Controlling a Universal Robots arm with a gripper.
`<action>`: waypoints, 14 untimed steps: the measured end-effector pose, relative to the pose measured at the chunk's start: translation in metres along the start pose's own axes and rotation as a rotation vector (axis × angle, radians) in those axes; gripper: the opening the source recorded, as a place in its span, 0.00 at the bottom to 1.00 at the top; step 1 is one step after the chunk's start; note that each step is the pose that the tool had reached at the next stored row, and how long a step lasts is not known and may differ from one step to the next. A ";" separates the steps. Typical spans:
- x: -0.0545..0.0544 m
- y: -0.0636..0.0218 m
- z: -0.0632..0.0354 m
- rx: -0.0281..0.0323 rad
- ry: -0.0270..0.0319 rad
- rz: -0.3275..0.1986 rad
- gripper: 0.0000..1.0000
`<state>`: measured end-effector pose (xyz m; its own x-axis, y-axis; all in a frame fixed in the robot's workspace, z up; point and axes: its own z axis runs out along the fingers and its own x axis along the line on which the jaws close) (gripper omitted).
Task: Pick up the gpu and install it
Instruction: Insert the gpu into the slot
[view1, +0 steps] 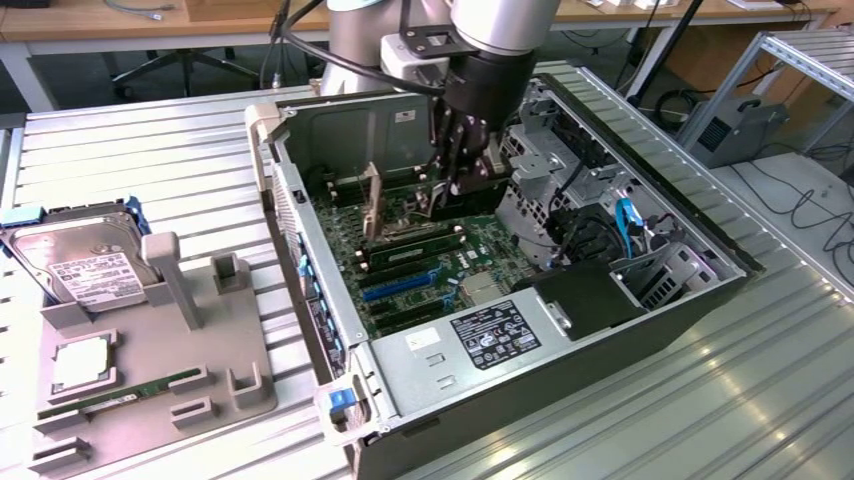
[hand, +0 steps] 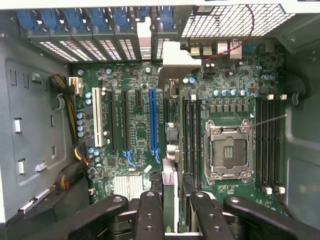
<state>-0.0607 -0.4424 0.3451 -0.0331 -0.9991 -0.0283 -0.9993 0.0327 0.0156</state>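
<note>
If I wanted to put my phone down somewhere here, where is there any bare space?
The ribbed metal table is bare between the grey parts tray and the open computer case, and again on the exterior view's right of the case. Inside the case it is crowded, with the gripper down among the boards.

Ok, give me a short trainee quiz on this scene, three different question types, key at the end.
1. True or false: the hard drive lies outside the computer case.
2. The gripper holds: A memory stick, B graphics card, C fan?
3. Fill in: the long slot beside the stick is coloured ___.
Key: 1 true; 2 A; 3 blue.
</note>
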 end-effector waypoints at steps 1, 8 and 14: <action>0.001 0.0005 0.0001 0.0000 0.0000 0.000 0.26; 0.004 0.0038 0.0010 0.0000 0.0000 0.000 0.26; 0.006 0.0065 0.0018 0.0000 0.0000 0.000 0.26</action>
<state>-0.0674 -0.4483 0.3432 -0.0332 -0.9990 -0.0283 -0.9993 0.0328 0.0156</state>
